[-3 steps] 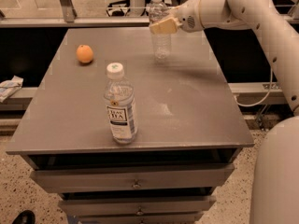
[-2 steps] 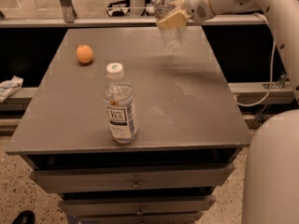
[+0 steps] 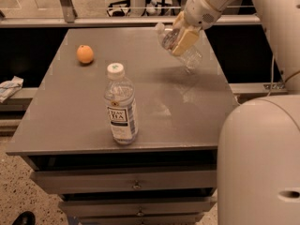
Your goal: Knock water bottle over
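The water bottle (image 3: 191,58) is at the far right part of the table (image 3: 65,111), close to the right edge, and it is tilted steeply. Its cap end points up and to the left, and its clear ribbed base sits low and to the right. Whether the base touches the tabletop cannot be told. The gripper (image 3: 184,40) lies right across the bottle's middle. Its tan tip covers the label area and is in contact with the plastic. Its jaws are closed around the bottle. The pale arm (image 3: 212,3) comes down to it from the upper right corner. A faint shadow falls on the grey surface just below the leaning bottle. Well apart from it, near the front middle of the table, a wider tea bottle (image 3: 121,108) with a white cap and a white label stands upright. An orange (image 3: 85,54) rests at the far left, also well away from both bottles. Drawers (image 3: 136,185) with small knobs run under the tabletop. The robot's rounded white base (image 3: 260,163) fills the lower right corner.
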`<action>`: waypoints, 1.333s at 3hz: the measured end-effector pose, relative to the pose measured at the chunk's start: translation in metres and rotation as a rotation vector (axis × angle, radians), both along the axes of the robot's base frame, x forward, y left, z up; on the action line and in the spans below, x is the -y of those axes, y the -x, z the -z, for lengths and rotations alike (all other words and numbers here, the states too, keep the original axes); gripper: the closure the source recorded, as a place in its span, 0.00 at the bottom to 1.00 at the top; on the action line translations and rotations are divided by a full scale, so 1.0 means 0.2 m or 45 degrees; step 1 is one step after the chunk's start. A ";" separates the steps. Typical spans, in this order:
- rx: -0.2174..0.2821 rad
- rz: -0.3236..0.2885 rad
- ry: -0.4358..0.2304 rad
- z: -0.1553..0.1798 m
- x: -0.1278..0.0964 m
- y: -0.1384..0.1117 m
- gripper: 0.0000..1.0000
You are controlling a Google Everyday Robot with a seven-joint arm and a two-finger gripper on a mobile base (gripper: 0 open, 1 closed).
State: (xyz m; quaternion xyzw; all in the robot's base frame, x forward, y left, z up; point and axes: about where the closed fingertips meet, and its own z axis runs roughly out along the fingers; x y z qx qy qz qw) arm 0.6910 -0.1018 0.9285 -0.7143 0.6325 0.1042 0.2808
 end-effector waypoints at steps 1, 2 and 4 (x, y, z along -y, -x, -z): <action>-0.042 -0.103 0.119 0.07 -0.01 0.05 1.00; -0.057 -0.188 0.193 0.15 -0.11 0.06 0.82; -0.064 -0.202 0.248 0.28 -0.27 0.06 0.36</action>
